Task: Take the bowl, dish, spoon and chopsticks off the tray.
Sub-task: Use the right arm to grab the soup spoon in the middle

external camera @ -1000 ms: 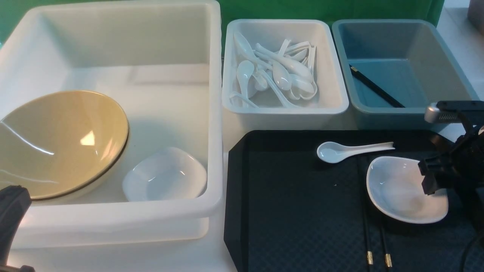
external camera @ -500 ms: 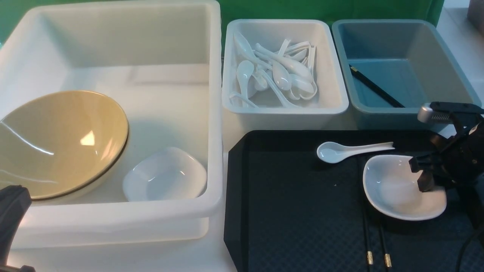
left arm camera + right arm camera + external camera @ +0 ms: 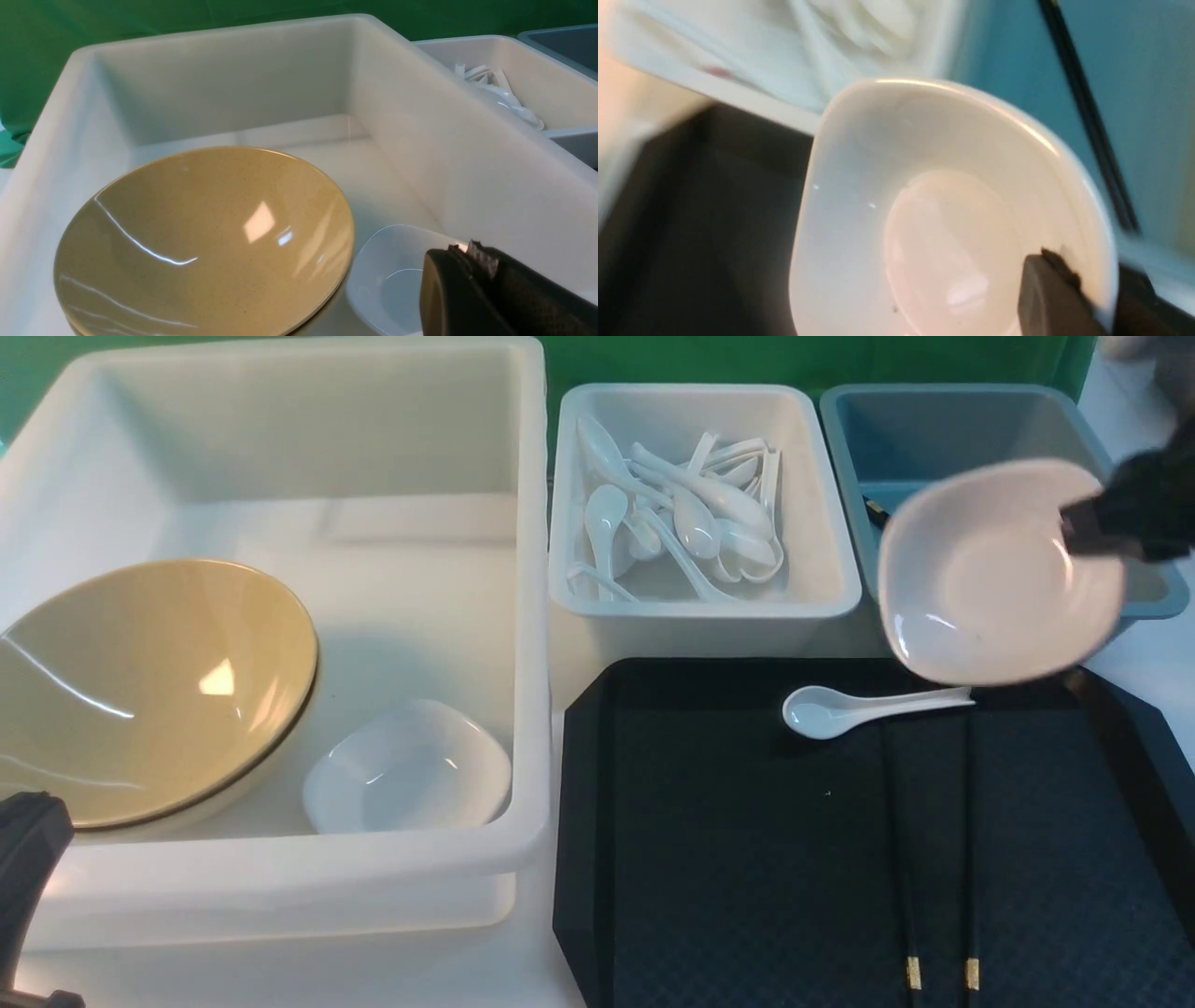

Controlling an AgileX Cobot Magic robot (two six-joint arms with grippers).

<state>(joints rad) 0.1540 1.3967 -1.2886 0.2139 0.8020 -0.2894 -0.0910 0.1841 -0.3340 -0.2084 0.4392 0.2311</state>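
Right jaws clenched on rim of small white rounded-square dish (image 3: 980, 588), white plastic soup spoon (image 3: 826, 712), black chopsticks (image 3: 898, 859) and black diamond-textured plastic tray (image 3: 728, 859) below them, left jaws shut.

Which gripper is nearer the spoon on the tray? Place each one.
Right. The right gripper, holding the dish by its rim, hangs beyond the spoon, to its right. The left gripper is far to its left, at the near wall of the large white bin.

The right gripper (image 3: 1090, 527) is a dark smear, cut off at the edge — the dish (image 3: 990, 574) it pinches hides part of the blue-grey bin (image 3: 943, 425). The chopsticks (image 3: 899, 859) run off the bottom; the left gripper (image 3: 469, 254) is cropped too.
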